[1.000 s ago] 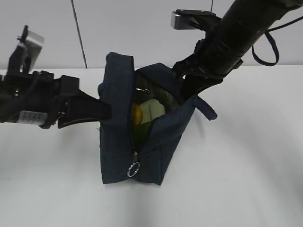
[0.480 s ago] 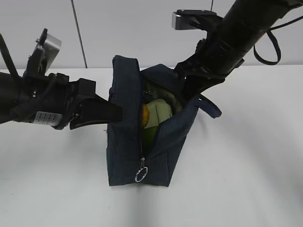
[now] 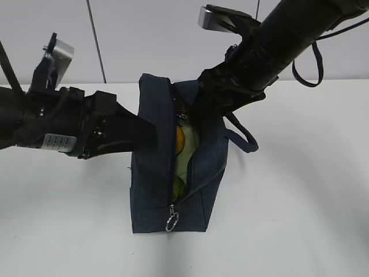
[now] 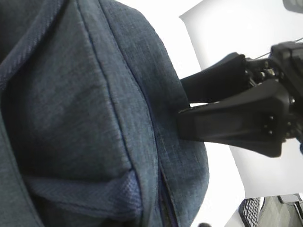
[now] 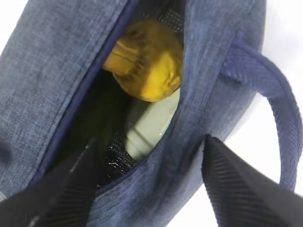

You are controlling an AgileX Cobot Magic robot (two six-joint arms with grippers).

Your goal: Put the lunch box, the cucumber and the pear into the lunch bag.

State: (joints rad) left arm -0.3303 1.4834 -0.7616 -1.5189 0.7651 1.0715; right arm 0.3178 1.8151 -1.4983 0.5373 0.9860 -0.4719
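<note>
Inside lunch bag (image 3: 151, 173): pear (image 5: 149, 61), lunch box (image 5: 149, 125).

Left gripper (image 3: 138, 131) fingers half open; right gripper (image 5: 147, 189) fingers spread.

1. The bag (image 3: 153, 167) is matt navy cloth with a coarse visible weave; its strap (image 5: 277, 113) at 3 o'clock is ribbed webbing.
2. The zipper ring (image 3: 172, 221) is shiny metal.
3. The pear (image 5: 147, 66) has dull, blotchy yellow skin.
4. The box lid (image 5: 149, 124) looks like smooth pale plastic.
5. The gripper fingers (image 5: 236, 184) are matt black, finely ridged.
</note>
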